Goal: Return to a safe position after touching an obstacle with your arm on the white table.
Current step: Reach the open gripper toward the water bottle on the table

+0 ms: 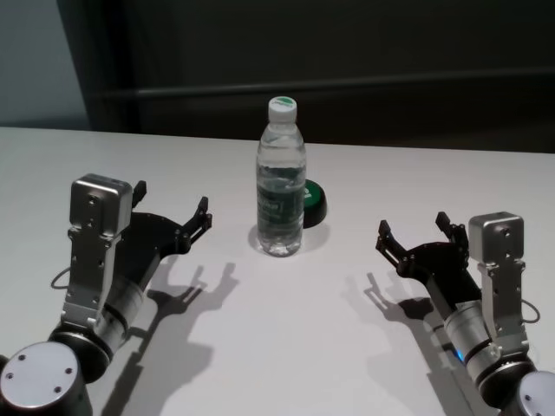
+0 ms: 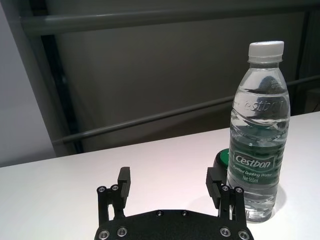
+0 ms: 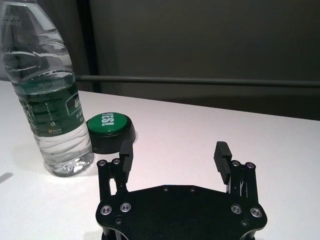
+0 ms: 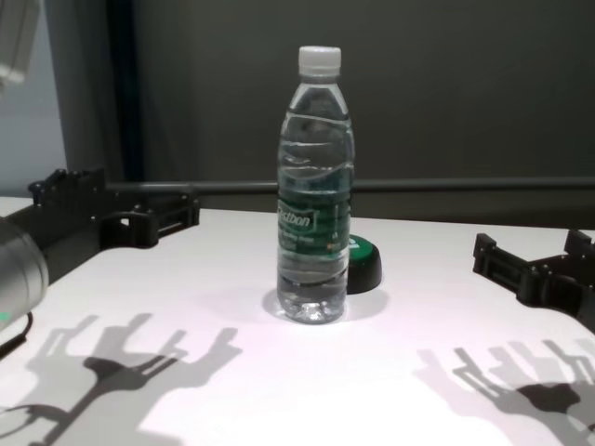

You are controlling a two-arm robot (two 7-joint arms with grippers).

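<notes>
While the bottle (image 1: pixel 281 186) stands upright mid-counter (image 1: pixel 286 347), both arms sit clear of it: left gripper (image 1: pixel 172 217) near its left, right gripper (image 1: pixel 416 234) further right, each released and empty. A puck (image 1: pixel 313 201) sits just behind the bottle. The capped bottle looks nearly full of water. A careless sideways sweep by the left arm could topple it.
</notes>
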